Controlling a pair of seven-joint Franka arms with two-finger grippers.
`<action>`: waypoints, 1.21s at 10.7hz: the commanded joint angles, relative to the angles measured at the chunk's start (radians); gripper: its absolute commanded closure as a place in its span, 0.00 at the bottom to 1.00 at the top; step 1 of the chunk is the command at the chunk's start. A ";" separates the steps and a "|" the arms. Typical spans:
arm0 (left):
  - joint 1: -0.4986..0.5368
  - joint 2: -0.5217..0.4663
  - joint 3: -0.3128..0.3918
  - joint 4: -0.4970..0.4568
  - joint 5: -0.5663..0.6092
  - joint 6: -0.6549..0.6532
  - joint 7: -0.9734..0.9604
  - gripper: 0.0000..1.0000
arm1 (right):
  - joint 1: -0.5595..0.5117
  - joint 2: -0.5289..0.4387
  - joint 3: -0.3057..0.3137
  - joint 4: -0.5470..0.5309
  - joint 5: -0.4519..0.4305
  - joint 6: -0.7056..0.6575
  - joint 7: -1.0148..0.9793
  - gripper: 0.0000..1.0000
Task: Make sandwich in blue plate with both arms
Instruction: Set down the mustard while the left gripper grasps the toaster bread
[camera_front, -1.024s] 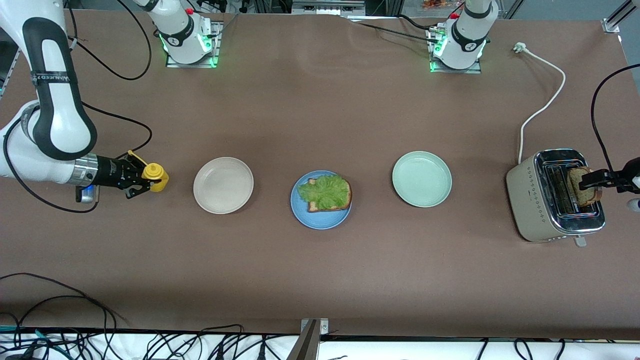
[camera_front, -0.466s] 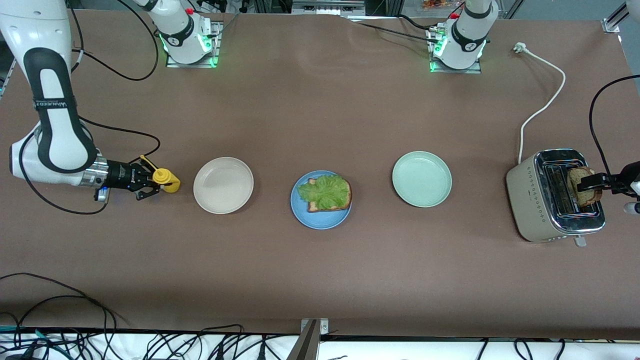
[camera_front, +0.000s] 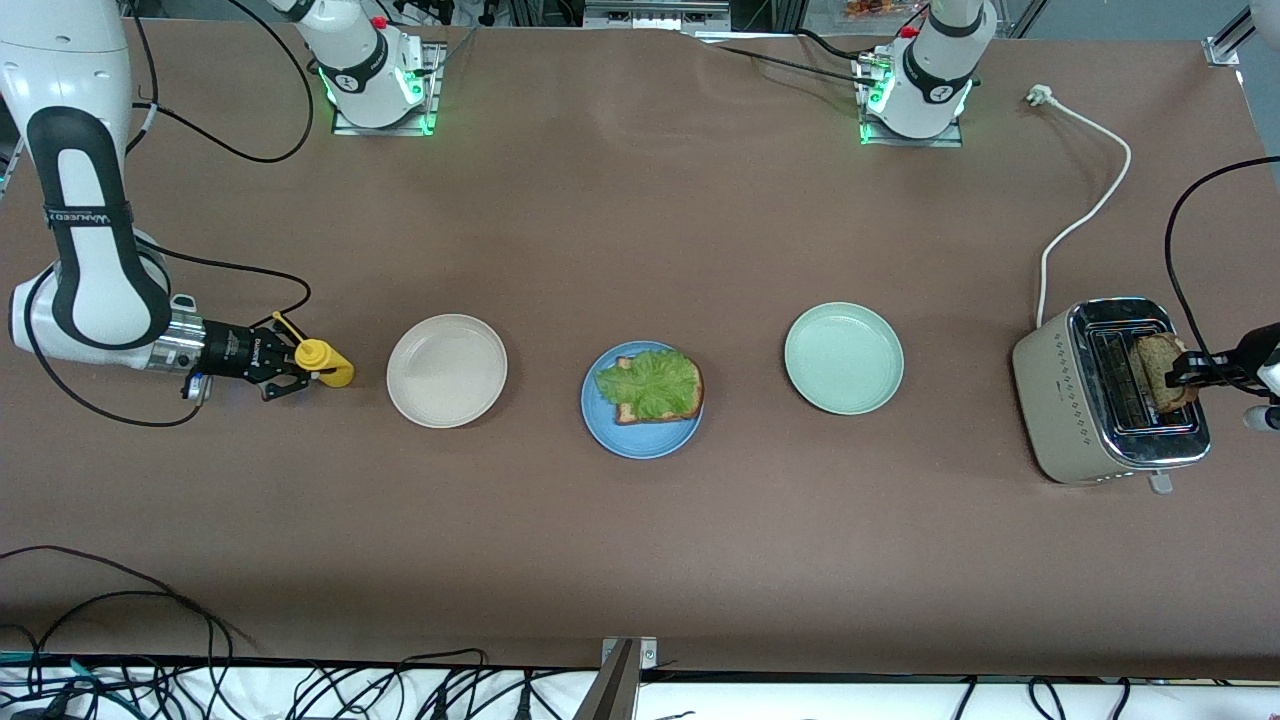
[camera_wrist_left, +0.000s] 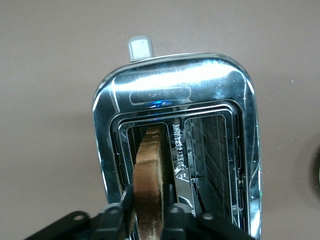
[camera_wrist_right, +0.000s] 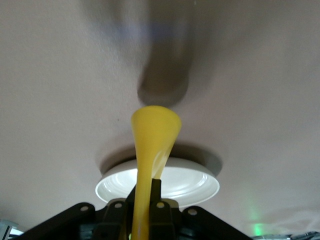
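Note:
The blue plate (camera_front: 640, 437) sits mid-table and holds one brown bread slice (camera_front: 692, 392) with a ruffled lettuce leaf (camera_front: 650, 384) on top. A second bread slice (camera_front: 1158, 370) (camera_wrist_left: 149, 170) stands in a slot of the toaster (camera_front: 1090, 400) (camera_wrist_left: 175, 90) at the left arm's end. My left gripper (camera_front: 1185, 378) (camera_wrist_left: 148, 210) is closing on that slice, one finger at each face. My right gripper (camera_front: 285, 365) (camera_wrist_right: 141, 207) is shut on a yellow squeeze bottle (camera_front: 325, 366) (camera_wrist_right: 152, 135), held sideways over the table beside the beige plate.
A beige plate (camera_front: 446, 370) (camera_wrist_right: 180, 182) lies between the bottle and the blue plate. A pale green plate (camera_front: 843, 358) lies between the blue plate and the toaster. The toaster's white cord (camera_front: 1085, 215) runs toward the table's back edge. Cables hang along the table's front edge.
My left gripper's fingers have begun closing around the bread slice in the toaster. My right arm has carried the yellow bottle a little toward the beige plate.

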 joint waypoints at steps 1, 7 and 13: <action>-0.001 -0.003 0.008 0.005 -0.034 -0.007 0.015 1.00 | -0.001 -0.018 0.004 -0.006 0.029 -0.026 0.032 1.00; -0.019 -0.020 0.005 0.044 -0.032 -0.009 -0.014 1.00 | 0.001 0.009 0.032 -0.043 0.139 0.000 -0.020 1.00; -0.033 -0.095 0.011 0.166 -0.018 -0.125 -0.008 1.00 | -0.001 0.040 0.032 -0.054 0.150 0.052 -0.083 0.81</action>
